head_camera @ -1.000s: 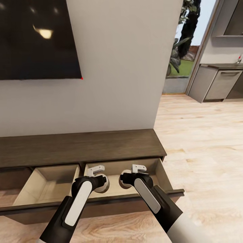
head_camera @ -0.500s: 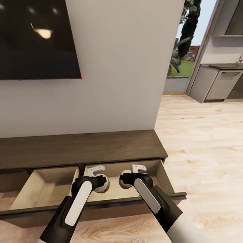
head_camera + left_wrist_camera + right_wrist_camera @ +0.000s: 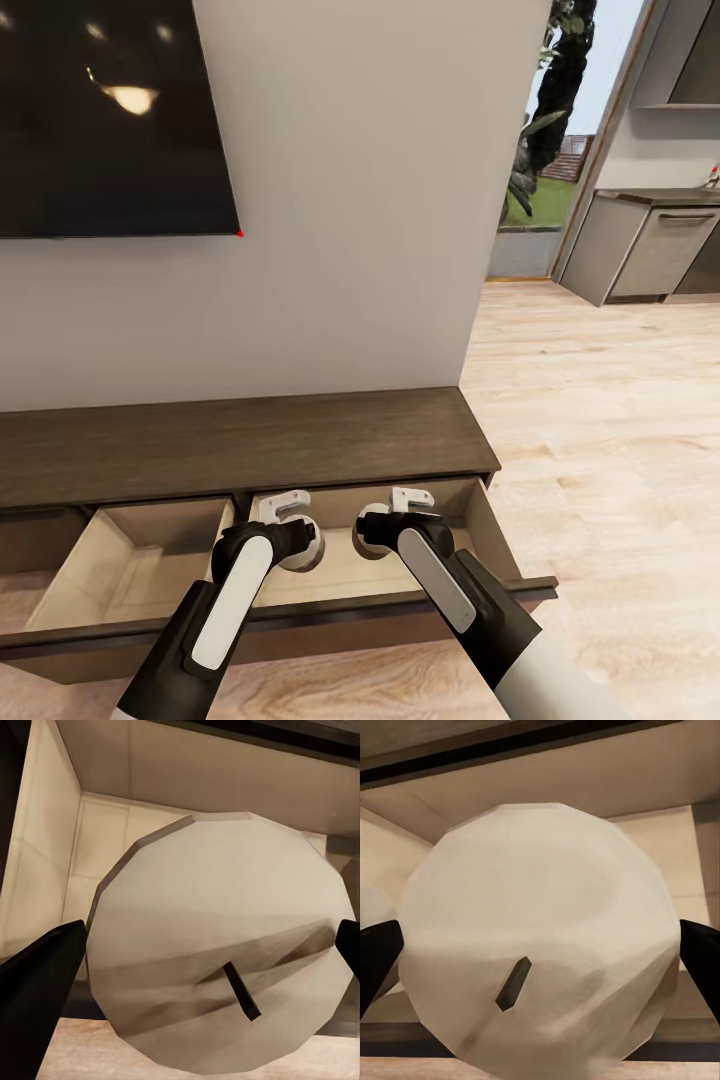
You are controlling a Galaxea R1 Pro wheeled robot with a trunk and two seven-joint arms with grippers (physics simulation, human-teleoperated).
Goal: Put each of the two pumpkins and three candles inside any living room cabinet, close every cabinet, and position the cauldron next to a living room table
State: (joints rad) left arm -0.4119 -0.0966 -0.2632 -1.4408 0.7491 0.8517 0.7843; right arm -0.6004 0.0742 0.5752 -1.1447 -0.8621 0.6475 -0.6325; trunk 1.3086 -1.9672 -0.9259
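Nothing moved but the camera; two candles, left jaws [image 3: 202, 952] and right jaws [image 3: 540, 960] each clamping one.

A: Cabinet [image 3: 250, 440] top: dark-brown wood, matt, visible grain. Drawer [image 3: 150, 560] insides: pale beige, smooth.
B: Candles [image 3: 225, 967] [image 3: 540, 937]: pale waxy, faceted, dull sheen. TV [image 3: 110, 110]: black, glossy. Floor [image 3: 600, 420]: light wood planks.
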